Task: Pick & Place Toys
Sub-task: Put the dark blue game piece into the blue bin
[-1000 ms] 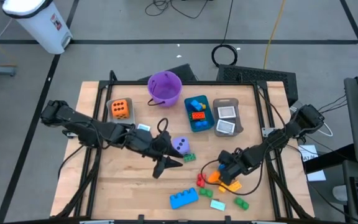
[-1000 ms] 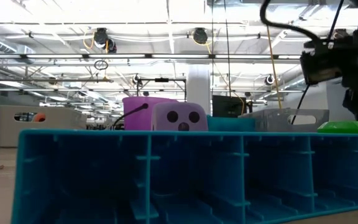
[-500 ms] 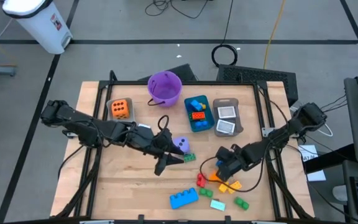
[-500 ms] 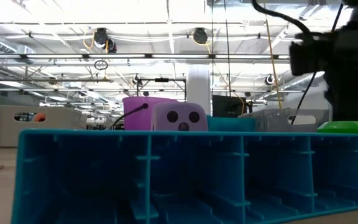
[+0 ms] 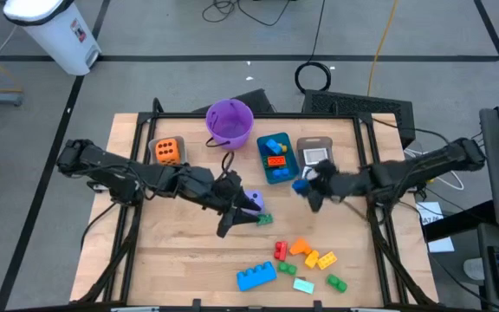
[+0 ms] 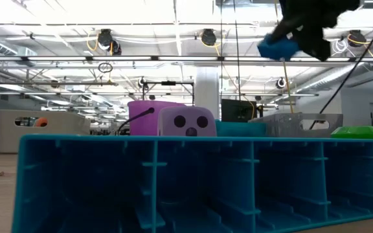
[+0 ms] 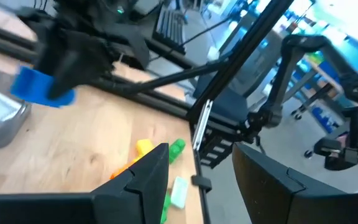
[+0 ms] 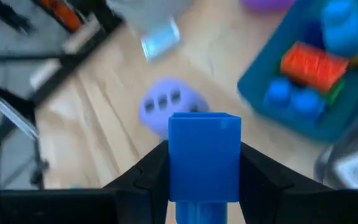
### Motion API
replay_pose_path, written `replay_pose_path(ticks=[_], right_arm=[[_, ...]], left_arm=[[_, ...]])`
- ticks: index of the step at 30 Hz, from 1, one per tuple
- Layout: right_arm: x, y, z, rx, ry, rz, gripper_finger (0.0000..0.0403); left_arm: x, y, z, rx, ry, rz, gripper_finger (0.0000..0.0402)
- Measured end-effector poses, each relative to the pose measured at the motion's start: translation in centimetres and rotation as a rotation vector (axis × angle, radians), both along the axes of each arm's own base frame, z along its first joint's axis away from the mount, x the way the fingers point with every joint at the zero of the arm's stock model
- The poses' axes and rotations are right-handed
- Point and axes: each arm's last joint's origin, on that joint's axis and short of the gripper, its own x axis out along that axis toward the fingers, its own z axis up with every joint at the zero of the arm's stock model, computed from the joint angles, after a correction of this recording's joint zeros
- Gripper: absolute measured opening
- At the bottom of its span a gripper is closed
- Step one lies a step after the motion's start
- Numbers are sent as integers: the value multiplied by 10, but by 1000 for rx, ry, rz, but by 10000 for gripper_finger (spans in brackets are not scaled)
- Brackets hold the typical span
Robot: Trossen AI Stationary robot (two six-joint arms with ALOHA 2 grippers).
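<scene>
Right pincer (image 5: 304, 186), pinching a blue brick (image 8: 204, 155), has lifted from the bricks toward the teal bin (image 5: 276, 173).

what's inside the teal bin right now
The teal bin holds a few bricks: blue ones and a red-orange one, with a bit of green and yellow at the edges. Anything under them is covered. The right gripper carries another blue brick nearby.

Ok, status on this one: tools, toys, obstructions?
Right tool shut on blue brick, aloft beside teal bin. Left tool empty by purple die. Nothing blocking.
</scene>
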Motion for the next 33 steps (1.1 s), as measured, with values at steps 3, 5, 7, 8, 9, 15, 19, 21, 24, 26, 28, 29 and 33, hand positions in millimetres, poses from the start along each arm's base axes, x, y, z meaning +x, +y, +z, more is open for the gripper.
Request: replay_pose_path(ticks=[3,5,7,8,9,15,19,21,24,26,28,29,33], right_arm=[[1,-17,14,-46,-38,-39,132],[6,-28,21,-78,-36,-43,132],[16,-39,30,-105,-31,-33,132],[21,-45,31,-115,-12,-26,132],[26,-51,32,-123,15,-25,132],[58,-86,21,-126,201,-61,132],[73,-104,-2,-90,288,-88,132],[79,-111,-13,-79,330,-107,132],[86,-121,-27,-56,362,-141,132],[89,-124,-34,-40,385,-160,132],[93,-127,-42,-27,398,-174,132],[94,-128,-45,-17,406,-182,132],[98,-129,-54,5,432,-203,132]], left_arm=[[2,3,4,-14,-44,-6,186],[3,6,7,-22,-70,-8,186],[4,9,10,-30,-97,-12,186],[4,11,11,-34,-108,-15,186],[5,12,12,-37,-120,-20,186],[6,19,16,-76,-149,-52,186],[6,19,18,-95,-164,-78,186],[6,19,19,-106,-173,-87,186],[2,16,25,-115,-196,-115,186],[-3,16,30,-116,-221,-118,186],[-8,16,36,-109,-241,-119,186],[-11,16,39,-105,-254,-122,186],[-23,18,52,-88,-303,-122,186]])
